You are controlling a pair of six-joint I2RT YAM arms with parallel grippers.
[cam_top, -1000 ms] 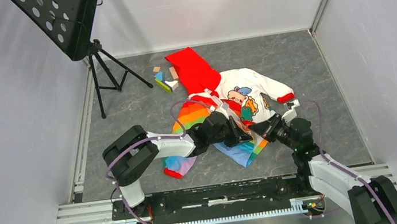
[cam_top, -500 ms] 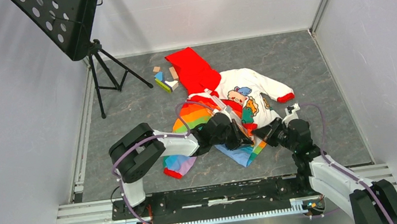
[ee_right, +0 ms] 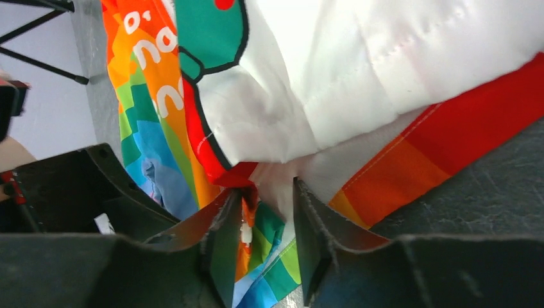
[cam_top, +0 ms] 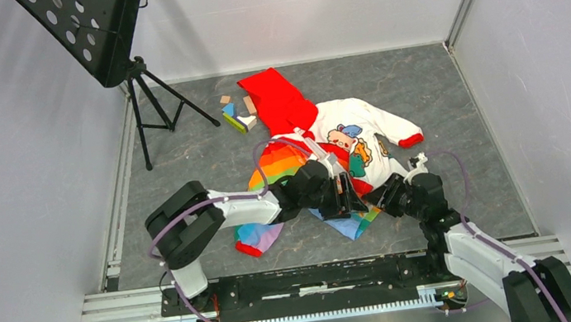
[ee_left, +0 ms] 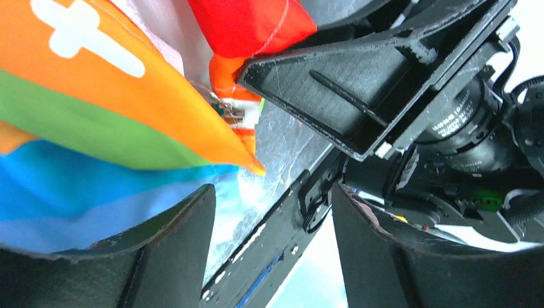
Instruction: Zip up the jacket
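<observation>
The jacket [cam_top: 346,140] lies flat on the grey floor, red hood to the far side, cartoon panel up, rainbow front [cam_top: 275,166] spread to the left. My left gripper [cam_top: 347,194] [ee_left: 272,192] hovers over the lower hem, open with only floor between its fingers; the striped fabric [ee_left: 96,109] and the zipper's bottom end [ee_left: 238,114] lie just beyond. My right gripper [cam_top: 387,196] [ee_right: 266,189] faces it from the right, open a narrow way, with the rainbow hem [ee_right: 282,256] and a white zipper piece [ee_right: 246,232] loose in the gap.
A black music stand [cam_top: 94,28] on a tripod stands at the far left. Several small coloured blocks [cam_top: 236,113] lie beside the hood. White walls close in the floor on three sides, and the arms' rail [cam_top: 322,277] runs along the near edge.
Both grippers were shut on the hem and have opened, letting it go. The rainbow hem has settled on the floor, and the two grippers have shifted slightly.
</observation>
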